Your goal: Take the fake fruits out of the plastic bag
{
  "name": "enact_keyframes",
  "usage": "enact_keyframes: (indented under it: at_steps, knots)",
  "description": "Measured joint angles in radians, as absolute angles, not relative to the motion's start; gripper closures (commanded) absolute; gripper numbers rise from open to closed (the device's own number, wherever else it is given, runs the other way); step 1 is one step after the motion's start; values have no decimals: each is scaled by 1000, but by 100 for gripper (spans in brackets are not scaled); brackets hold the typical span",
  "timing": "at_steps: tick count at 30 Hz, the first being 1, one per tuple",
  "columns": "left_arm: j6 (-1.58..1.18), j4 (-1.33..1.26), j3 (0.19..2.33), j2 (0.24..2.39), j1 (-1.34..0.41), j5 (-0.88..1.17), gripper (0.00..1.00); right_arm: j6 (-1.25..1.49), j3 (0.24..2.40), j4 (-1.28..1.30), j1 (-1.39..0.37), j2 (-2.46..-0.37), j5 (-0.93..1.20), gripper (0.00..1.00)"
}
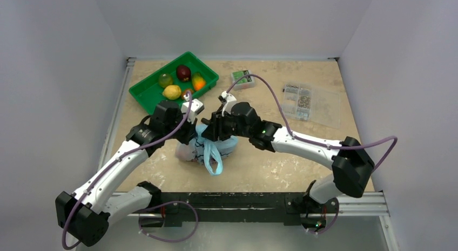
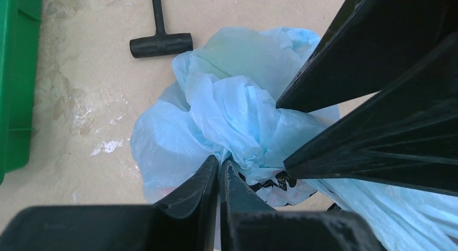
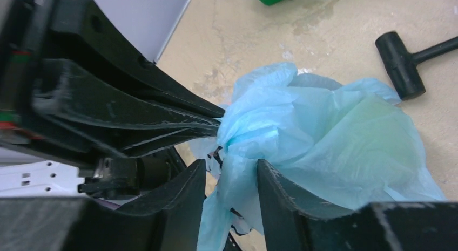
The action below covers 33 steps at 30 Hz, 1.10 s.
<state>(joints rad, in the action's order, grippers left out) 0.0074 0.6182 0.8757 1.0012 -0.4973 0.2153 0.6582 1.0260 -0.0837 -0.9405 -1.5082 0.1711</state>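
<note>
plastic bag (image 2: 232, 110) fold tight between left gripper (image 2: 220, 165) fingertips

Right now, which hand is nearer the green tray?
Left. The left hand, pinching the plastic bag, sits just short of the green tray and its near edge. The right hand straddles the bag from the other side, farther from the tray.
</note>
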Motion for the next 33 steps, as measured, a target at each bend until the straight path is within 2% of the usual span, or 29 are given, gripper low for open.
enact_keyframes:
  at_steps: [4,12,21,22,33]
  knots:
    - [16,619,876,983,-497,220,100,673,1036,-82,-941,-1472,146,49]
    - [20,619,875,952,-498,222,100,683,1117,-77,-941,-1535,149,50]
    - [21,623,875,944,-498,221,100,715,1127,-86,-940,-1599,158,97]
    - [20,623,875,944,-498,220,100,717,1127,-87,-941,-1597,157,100]
    - [19,606,861,832,-499,79,100,739,1018,-138,-855,-1496,208,100]
